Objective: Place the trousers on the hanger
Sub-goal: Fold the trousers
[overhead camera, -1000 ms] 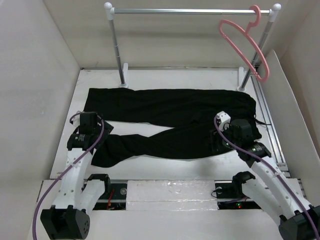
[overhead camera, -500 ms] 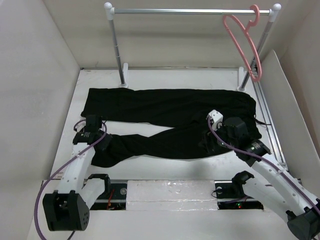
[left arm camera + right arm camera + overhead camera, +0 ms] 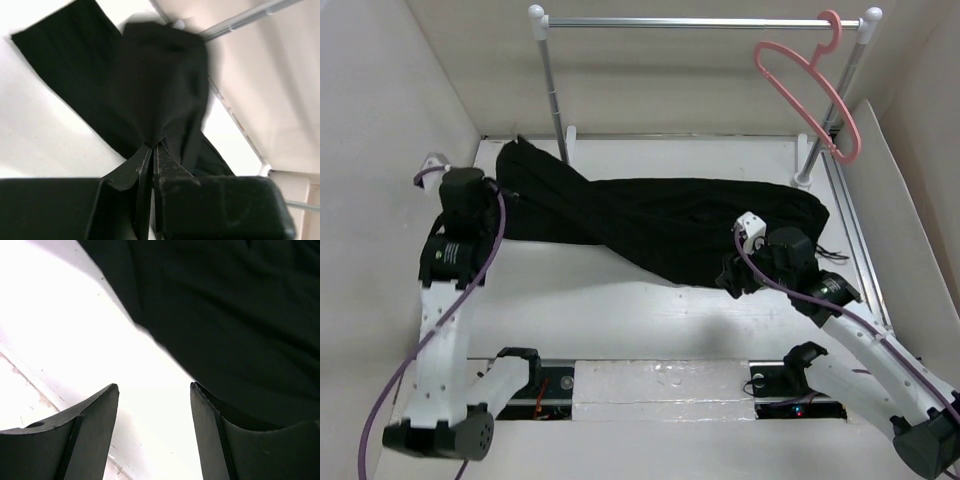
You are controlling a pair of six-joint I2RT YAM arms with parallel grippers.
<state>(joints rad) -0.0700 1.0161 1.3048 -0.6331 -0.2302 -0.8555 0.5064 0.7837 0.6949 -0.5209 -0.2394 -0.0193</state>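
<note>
Black trousers (image 3: 660, 225) now rise by one leg, clamped between the just-closed left fingers (image 3: 142, 175), starting the fold; right fingers (image 3: 95, 425) stand apart, fabric just ahead.

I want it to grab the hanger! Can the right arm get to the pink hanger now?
Probably yes: the right gripper is open and empty, and nothing blocks the way to the hanger on the rail, though it hangs far off.
</note>
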